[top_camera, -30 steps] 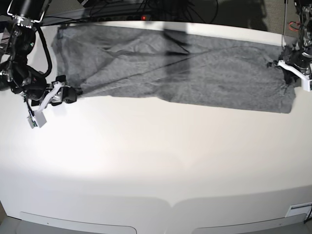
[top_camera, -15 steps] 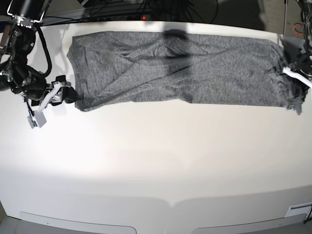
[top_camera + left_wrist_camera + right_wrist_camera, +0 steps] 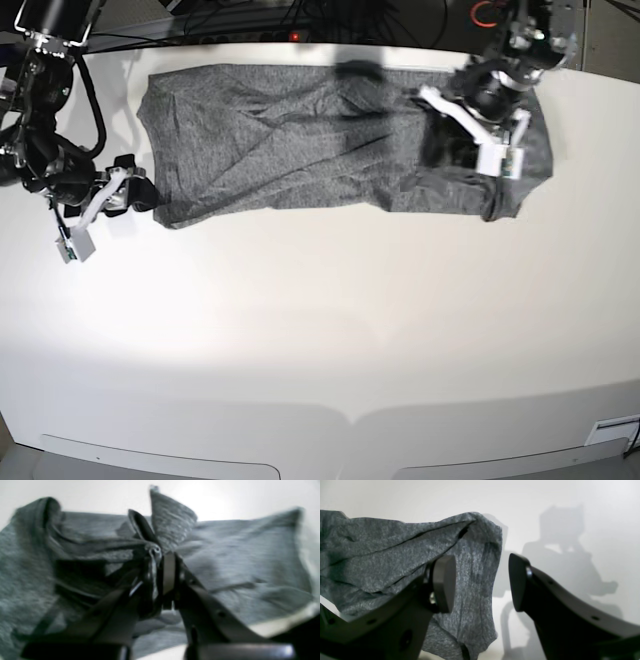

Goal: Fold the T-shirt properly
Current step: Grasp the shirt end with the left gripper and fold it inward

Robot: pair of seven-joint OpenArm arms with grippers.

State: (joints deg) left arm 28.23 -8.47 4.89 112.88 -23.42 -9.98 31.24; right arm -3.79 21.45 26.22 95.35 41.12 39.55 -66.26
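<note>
Shirt point(image 3: 300, 140) spread wide along far edge of bench point(image 3: 320, 330), creased, long axis side to side. Left gripper point(image 3: 160, 565) pinched tight on a bunched fold of shirt, raised over the cloth's end on the base view's right, that end doubled back inward. Right gripper point(image 3: 482, 582) spread wide, gripping nothing, raised at the shirt's opposite near corner; one finger point(image 3: 443, 582) over the cloth edge, the other point(image 3: 517, 580) over bare bench.

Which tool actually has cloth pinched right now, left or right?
The left tool: it is shut on a bunched fold of the T-shirt. The right tool is open beside the shirt's corner, with the shirt's edge showing in its gap.
</note>
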